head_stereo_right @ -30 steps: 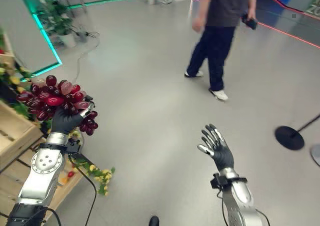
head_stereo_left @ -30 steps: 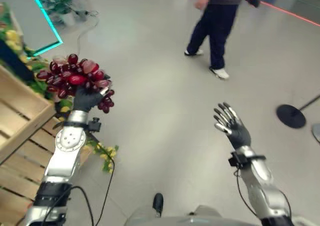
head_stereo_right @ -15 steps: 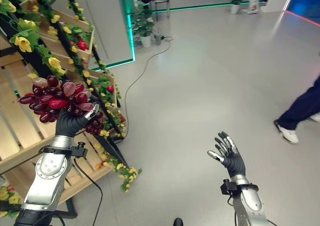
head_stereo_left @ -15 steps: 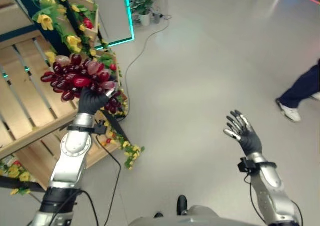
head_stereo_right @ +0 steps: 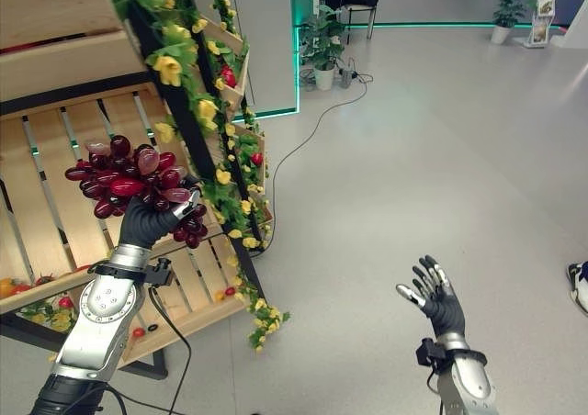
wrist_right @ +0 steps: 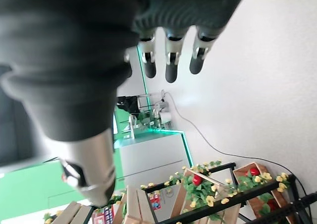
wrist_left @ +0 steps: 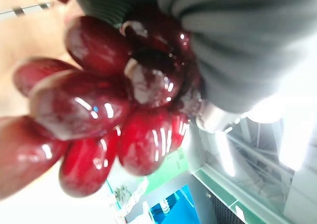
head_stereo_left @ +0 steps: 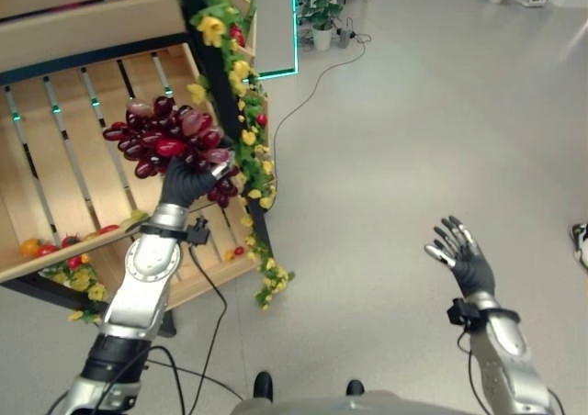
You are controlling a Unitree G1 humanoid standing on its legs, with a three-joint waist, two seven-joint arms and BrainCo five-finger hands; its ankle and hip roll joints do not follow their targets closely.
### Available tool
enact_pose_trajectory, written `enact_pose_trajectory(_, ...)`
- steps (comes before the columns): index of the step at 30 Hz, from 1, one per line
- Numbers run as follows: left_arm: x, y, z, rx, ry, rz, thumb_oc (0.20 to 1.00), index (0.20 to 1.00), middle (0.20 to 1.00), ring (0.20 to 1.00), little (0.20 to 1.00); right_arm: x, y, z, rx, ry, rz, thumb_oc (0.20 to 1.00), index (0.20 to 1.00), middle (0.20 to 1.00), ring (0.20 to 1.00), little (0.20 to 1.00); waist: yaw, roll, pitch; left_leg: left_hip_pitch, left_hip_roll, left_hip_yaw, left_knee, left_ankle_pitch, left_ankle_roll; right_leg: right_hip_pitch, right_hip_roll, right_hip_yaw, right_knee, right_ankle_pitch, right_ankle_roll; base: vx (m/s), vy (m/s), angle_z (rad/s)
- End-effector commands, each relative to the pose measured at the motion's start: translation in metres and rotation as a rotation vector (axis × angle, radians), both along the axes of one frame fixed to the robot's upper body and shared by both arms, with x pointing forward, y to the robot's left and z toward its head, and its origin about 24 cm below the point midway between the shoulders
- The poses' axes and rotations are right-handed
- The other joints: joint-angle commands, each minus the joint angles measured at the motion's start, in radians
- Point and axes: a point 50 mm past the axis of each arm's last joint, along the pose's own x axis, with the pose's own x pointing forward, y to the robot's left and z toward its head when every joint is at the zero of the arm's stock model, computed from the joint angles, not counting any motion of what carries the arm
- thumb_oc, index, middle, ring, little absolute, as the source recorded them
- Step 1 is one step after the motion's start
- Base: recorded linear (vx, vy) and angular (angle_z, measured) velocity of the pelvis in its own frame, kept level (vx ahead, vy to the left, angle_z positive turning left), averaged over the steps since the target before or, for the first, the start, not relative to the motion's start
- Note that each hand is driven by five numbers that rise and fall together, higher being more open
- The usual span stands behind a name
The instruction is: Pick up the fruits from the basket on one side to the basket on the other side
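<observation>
A tall wooden rack (head_stereo_left: 64, 158) of slatted crates stands on the robot's left, its dark frame wound with yellow flowers (head_stereo_left: 241, 112) and green leaves. Small red and orange fruits (head_stereo_left: 50, 248) lie along the front edge of the wide crate at the rack's lower left. Grey floor (head_stereo_left: 413, 140) spreads open to the right, with a potted plant (head_stereo_right: 323, 43) far back.

The left hand (head_stereo_left: 188, 181) is raised in front of the rack, fingers curled up round the underside of a bunch of dark red grapes (head_stereo_left: 170, 144). The bunch sits on top of the hand, clear of the crates, with a few grapes hanging beside the thumb. In the left wrist view the glossy grapes (wrist_left: 99, 105) press close against the hand's dark cover.

The right hand (head_stereo_left: 459, 259) is held out low over bare floor, fingers straight and spread, carrying nothing.

The step in hand looks like carrying the grapes to the receiving crate. The bunch is loose and top-heavy, so the grip should stay firm at its base and the wrist level. The hand should come in over the crate's front lip, clear of the flower-wound post, then lower until the grapes rest before the fingers relax.
</observation>
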Motion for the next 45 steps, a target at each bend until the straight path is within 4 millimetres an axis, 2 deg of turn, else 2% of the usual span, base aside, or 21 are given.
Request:
enact_pose_trajectory(1,-0.012,0.023,0.033,0.006,-0.193,0.101,0.200,0.200,0.200,0.200,0.200,0.014,0.005,0.025,-0.069,-0.124,0.064,1.000,1.000,1.000,1.000,1.000,0.008,-0.012,-0.056,0.012,0.010,0.044,0.042,-0.080,-0.017,0.015,0.030,-0.018,-0.010,-0.040,0.008,0.04,0.048,0.03)
enact_pose_trajectory(7,-0.013,0.030,0.030,-0.015,-0.184,0.142,0.200,0.200,0.200,0.200,0.200,0.021,0.010,0.025,-0.072,-0.125,0.081,1.000,1.000,1.000,1.000,1.000,0.031,-0.023,-0.059,0.018,-0.003,0.027,0.040,-0.088,-0.007,0.029,0.017,-0.033,-0.015,-0.037,0.016,0.01,0.040,0.06)
enact_pose_trajectory(14,-0.021,0.055,0.024,0.028,-0.159,0.279,0.200,0.200,0.200,0.200,0.200,0.025,0.017,0.023,-0.083,-0.109,0.127,1.000,1.000,1.000,1.000,1.000,0.064,-0.040,-0.067,0.015,-0.007,-0.001,0.046,-0.089,-0.008,0.044,0.018,-0.053,-0.020,-0.047,0.011,-0.01,-0.009,0.07)
enact_pose_trajectory(16,-0.019,0.066,0.023,0.058,-0.150,0.350,0.200,0.200,0.200,0.200,0.200,0.029,0.017,0.025,-0.090,-0.115,0.126,1.000,1.000,1.000,1.000,1.000,0.079,-0.042,-0.068,0.004,-0.008,-0.013,0.052,-0.087,-0.011,0.044,0.017,-0.072,-0.023,-0.045,0.012,-0.04,0.003,0.17)
enact_pose_trajectory(20,-0.019,0.072,0.015,0.054,-0.117,0.384,0.200,0.200,0.200,0.200,0.200,0.028,0.010,0.021,-0.099,-0.088,0.095,1.000,1.000,1.000,1.000,1.000,0.093,-0.042,-0.065,0.004,-0.010,-0.031,0.050,-0.088,-0.008,0.058,0.014,-0.099,-0.029,-0.041,0.016,-0.02,0.017,0.17)
enact_pose_trajectory(27,-0.016,0.085,0.006,0.103,-0.054,0.451,0.200,0.200,0.200,0.200,0.200,0.026,0.004,0.019,-0.105,-0.072,0.077,1.000,1.000,1.000,1.000,1.000,0.090,-0.036,-0.063,0.000,-0.014,-0.047,0.051,-0.090,-0.006,0.062,0.011,-0.114,-0.027,-0.044,0.019,0.00,0.017,0.12)
enact_pose_trajectory(28,-0.013,0.096,0.010,0.169,-0.037,0.503,0.200,0.200,0.200,0.200,0.200,0.026,0.004,0.019,-0.111,-0.069,0.087,1.000,1.000,1.000,1.000,1.000,0.083,-0.031,-0.066,0.002,-0.014,-0.043,0.048,-0.090,-0.006,0.063,0.010,-0.111,-0.027,-0.044,0.021,0.02,0.018,0.04)
enact_pose_trajectory(29,-0.013,0.096,0.010,0.170,-0.038,0.503,0.200,0.200,0.200,0.200,0.200,0.026,0.005,0.019,-0.110,-0.070,0.087,1.000,1.000,1.000,1.000,1.000,0.083,-0.032,-0.066,0.002,-0.014,-0.043,0.047,-0.089,-0.006,0.063,0.010,-0.111,-0.027,-0.044,0.021,0.04,0.029,0.01)
enact_pose_trajectory(30,-0.007,0.108,0.022,0.262,-0.042,0.551,0.200,0.200,0.200,0.200,0.200,0.027,0.005,0.019,-0.122,-0.065,0.101,1.000,1.000,1.000,1.000,1.000,0.076,-0.026,-0.068,0.006,-0.014,-0.038,0.044,-0.089,-0.005,0.061,0.009,-0.107,-0.028,-0.043,0.023,0.00,0.000,0.00)
enact_pose_trajectory(33,0.001,0.119,0.032,0.333,-0.030,0.589,0.200,0.200,0.200,0.200,0.200,0.027,0.006,0.019,-0.128,-0.059,0.114,1.000,1.000,1.000,1.000,1.000,0.067,-0.023,-0.069,0.008,-0.014,-0.032,0.039,-0.088,-0.006,0.058,0.009,-0.100,-0.027,-0.042,0.024,0.01,0.006,0.00)
enact_pose_trajectory(36,0.013,0.139,0.056,0.491,0.014,0.644,0.200,0.200,0.200,0.200,0.200,0.027,0.005,0.017,-0.143,-0.045,0.138,1.000,1.000,1.000,1.000,1.000,0.046,-0.012,-0.071,0.011,-0.011,-0.019,0.027,-0.082,-0.007,0.050,0.009,-0.090,-0.029,-0.039,0.030,0.00,0.000,0.00)
enact_pose_trajectory(40,0.023,0.148,0.071,0.553,0.048,0.655,0.200,0.200,0.200,0.200,0.200,0.025,0.006,0.015,-0.141,-0.033,0.155,1.000,1.000,1.000,1.000,1.000,0.031,-0.007,-0.068,0.013,-0.009,-0.009,0.013,-0.075,-0.006,0.040,0.011,-0.081,-0.034,-0.030,0.038,0.01,0.014,-0.04)
enact_pose_trajectory(45,0.027,0.152,0.079,0.598,0.069,0.665,0.200,0.200,0.200,0.200,0.200,0.023,0.006,0.012,-0.137,-0.026,0.156,1.000,1.000,1.000,1.000,1.000,0.024,-0.011,-0.064,0.012,-0.005,0.015,0.008,-0.075,-0.004,0.025,0.014,-0.057,-0.048,-0.015,0.047,0.00,0.013,-0.20)
